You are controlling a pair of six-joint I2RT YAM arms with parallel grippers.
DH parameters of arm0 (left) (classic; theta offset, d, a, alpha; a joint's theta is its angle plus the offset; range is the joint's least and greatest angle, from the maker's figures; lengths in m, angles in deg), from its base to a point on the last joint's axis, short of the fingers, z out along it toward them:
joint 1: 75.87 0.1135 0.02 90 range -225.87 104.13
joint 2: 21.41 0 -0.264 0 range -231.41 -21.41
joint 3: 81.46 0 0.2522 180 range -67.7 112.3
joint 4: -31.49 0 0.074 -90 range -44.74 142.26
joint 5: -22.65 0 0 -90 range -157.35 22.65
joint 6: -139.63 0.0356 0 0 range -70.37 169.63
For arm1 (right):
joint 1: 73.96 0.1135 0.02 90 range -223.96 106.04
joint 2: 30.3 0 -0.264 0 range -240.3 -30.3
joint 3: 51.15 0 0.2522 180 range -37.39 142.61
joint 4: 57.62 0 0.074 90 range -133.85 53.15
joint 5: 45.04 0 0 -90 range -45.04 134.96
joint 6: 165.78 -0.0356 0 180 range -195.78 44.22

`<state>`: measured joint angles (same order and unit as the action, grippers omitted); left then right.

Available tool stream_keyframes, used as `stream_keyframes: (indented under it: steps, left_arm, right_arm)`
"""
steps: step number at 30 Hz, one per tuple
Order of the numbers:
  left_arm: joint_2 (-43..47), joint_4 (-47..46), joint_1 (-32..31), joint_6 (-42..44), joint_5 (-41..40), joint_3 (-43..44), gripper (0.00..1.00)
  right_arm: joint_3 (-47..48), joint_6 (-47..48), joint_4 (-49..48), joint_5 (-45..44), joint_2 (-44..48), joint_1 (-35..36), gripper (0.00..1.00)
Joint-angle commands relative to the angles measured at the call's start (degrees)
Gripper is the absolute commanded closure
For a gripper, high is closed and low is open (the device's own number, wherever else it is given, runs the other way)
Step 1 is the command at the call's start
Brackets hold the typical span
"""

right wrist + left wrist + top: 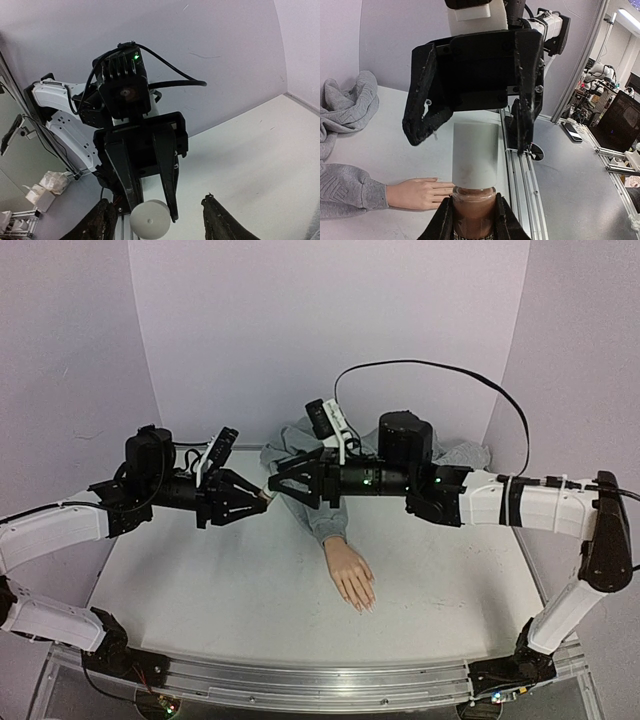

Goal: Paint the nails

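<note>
Right now the right end effector (pixel 470 141) stands open, its two black fingers (pixel 422 117) straddling the white cap (pixel 475 152) with a gap showing on each side, so it grips nothing yet. Facing it, the left end effector (pixel 474 220) is clamped on the bottle (pixel 474 207) of brownish polish, holding it roughly level in the air with the cap pointing at the other arm. Both arms meet above the grey sleeve (pixel 322 520), well above the worktop (pixel 200 590).

The nails (pixel 365 607) tip the fingers of the mannequin hand (pixel 352 578), which lies flat on the worktop, fingers towards the near edge, well apart from both end effectors and unpainted as far as I can tell.

The step in hand looks like unscrewing the cap. If the right fingers close off-centre, they could shove the cap sideways and twist the bottle in the left grip. A weak pinch on the smooth cap may slip as it turns. With the bottle nearly level, polish could run out onto the sleeve once the cap is off.
</note>
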<state>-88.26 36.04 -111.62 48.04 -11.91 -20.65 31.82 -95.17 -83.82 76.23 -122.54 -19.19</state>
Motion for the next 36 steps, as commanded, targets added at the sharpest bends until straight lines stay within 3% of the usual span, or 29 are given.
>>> stream_keyframes:
  steps: [1,7,11,14,18,24,26,31,34,36]
  left_arm:
    - [0.0,-2.9,-0.5,-0.3,3.1,3.1,1.00]
    - [-0.1,-2.9,-0.6,-0.2,3.5,3.1,1.00]
    - [-0.3,-2.9,-0.6,-0.1,3.8,3.2,1.00]
    - [-0.2,-2.9,-0.6,-0.2,3.2,3.2,1.00]
    - [0.5,-2.9,-0.6,0.0,1.2,2.8,1.00]
    - [3.0,-3.0,-0.6,0.9,-6.1,1.4,1.00]
    - [4.4,-3.0,-0.6,0.9,-11.5,0.6,1.00]
    - [8.4,-3.0,-0.5,1.5,-29.3,-2.4,1.00]
    - [10.8,-3.0,-0.5,4.4,-38.9,-3.9,1.00]
    - [11.9,-3.0,-0.5,4.9,-43.3,-4.9,1.00]
  right_arm:
    - [4.4,0.1,-5.5,6.2,-1.8,-0.2,0.48]
    - [4.8,-0.4,-7.0,8.0,-2.5,-0.2,0.64]
    - [4.7,-1.2,-7.9,9.2,-2.9,-0.2,0.67]
    - [4.9,-2.1,-8.4,10.3,-3.9,-0.3,0.76]
    - [4.9,-4.5,-10.6,11.8,-5.9,0.0,0.79]
    - [4.4,-6.8,-12.9,8.9,-7.9,1.4,0.94]
    - [4.6,-7.2,-13.0,5.0,-8.8,2.8,1.00]
    - [8.2,-14.1,-12.0,-10.7,-14.5,7.2,1.00]
    - [16.6,-21.4,-0.2,-29.9,-20.3,11.0,1.00]
    - [23.7,-31.0,9.8,-39.5,-23.7,13.3,1.00]
